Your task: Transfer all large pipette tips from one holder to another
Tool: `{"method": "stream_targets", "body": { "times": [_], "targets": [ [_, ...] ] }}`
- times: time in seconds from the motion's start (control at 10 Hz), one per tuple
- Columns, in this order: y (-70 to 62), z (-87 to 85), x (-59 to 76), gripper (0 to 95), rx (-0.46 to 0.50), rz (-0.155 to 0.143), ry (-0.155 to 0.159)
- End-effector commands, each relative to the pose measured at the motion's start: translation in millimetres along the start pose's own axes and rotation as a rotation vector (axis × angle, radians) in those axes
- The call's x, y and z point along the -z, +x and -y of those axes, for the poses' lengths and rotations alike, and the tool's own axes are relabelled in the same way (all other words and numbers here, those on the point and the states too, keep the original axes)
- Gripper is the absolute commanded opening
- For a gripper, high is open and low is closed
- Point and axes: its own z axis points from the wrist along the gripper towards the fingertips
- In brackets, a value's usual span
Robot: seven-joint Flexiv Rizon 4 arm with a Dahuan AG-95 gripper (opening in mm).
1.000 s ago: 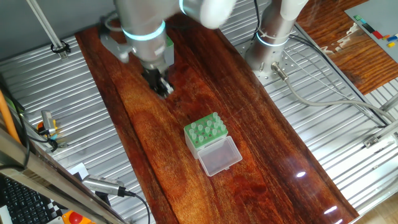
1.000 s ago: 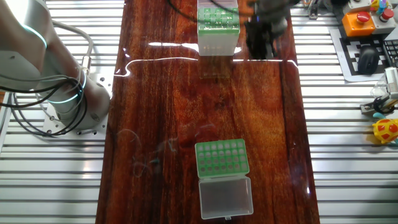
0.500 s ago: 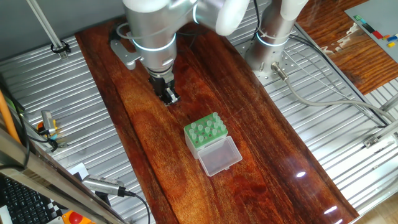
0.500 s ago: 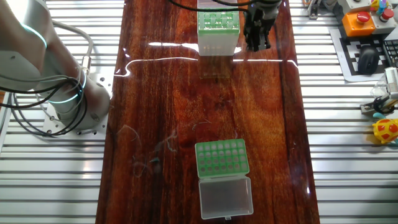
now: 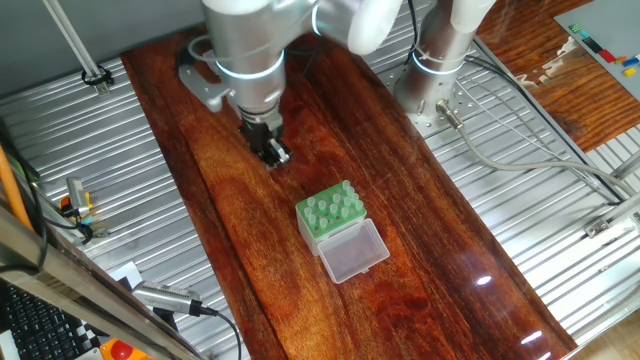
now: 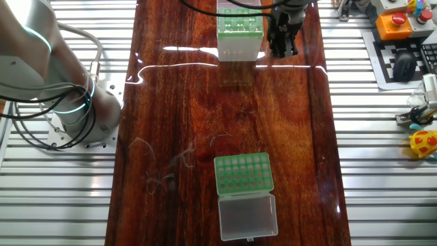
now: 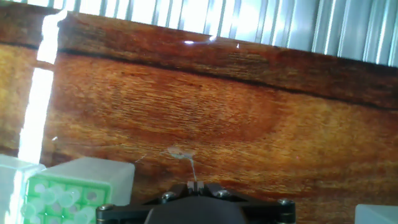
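Dark red wood makes the long table top point(image 6: 205, 102), and ribbed metal panels point(image 6: 382, 150) lie along both of its long sides. The low green rack point(image 6: 244, 173) sits toward one end of the wood with its clear lid point(image 6: 248, 217) folded open flat on the table, touching the rack on the side that faces away from the arm. The taller translucent box point(image 6: 240, 33) with the green perforated top stands near the middle of the table, and the two holders are well apart, with a wide stretch of bare wood between them. The gripper point(image 6: 283, 45) hangs just beside the tall box, on the side toward the keyboard and the orange button, not far from the long edge of the wood there. In one fixed view the gripper point(image 5: 272, 150) points down at the table, and the box behind it is hidden by the arm. In the hand view the jaws look nearly closed, and a thin pale pipette tip point(image 7: 194, 168) stands out between them, so the gripper point(image 7: 195, 185) seems to be grasping it, though the tip is small and a little blurred. In that view, the green top of the box point(image 7: 68, 190) shows at the lower left.
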Motion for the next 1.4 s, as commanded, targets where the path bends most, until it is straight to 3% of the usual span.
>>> {"method": "stream_targets", "body": {
  "times": [0.1, 0.3, 0.5, 0.9, 1.2, 1.3, 1.4],
  "targets": [
    [-9.0, -41.5, 0.5, 0.0, -0.064, -0.012, 0.004],
    [-12.2, -66.2, 1.3, 0.0, -0.118, -0.009, 0.008],
    [-13.0, -69.4, 0.6, 0.0, -0.132, -0.007, 0.006],
    [-13.0, -69.4, 0.6, 0.0, 0.025, -0.005, -0.014],
    [-13.1, -78.8, 4.7, 0.0, 0.004, -0.002, -0.033],
    [-13.7, -86.5, 5.4, 19.0, -0.007, 0.002, -0.035],
    [-14.7, -93.8, 5.3, 19.0, -0.018, 0.004, -0.034]
  ]
}}
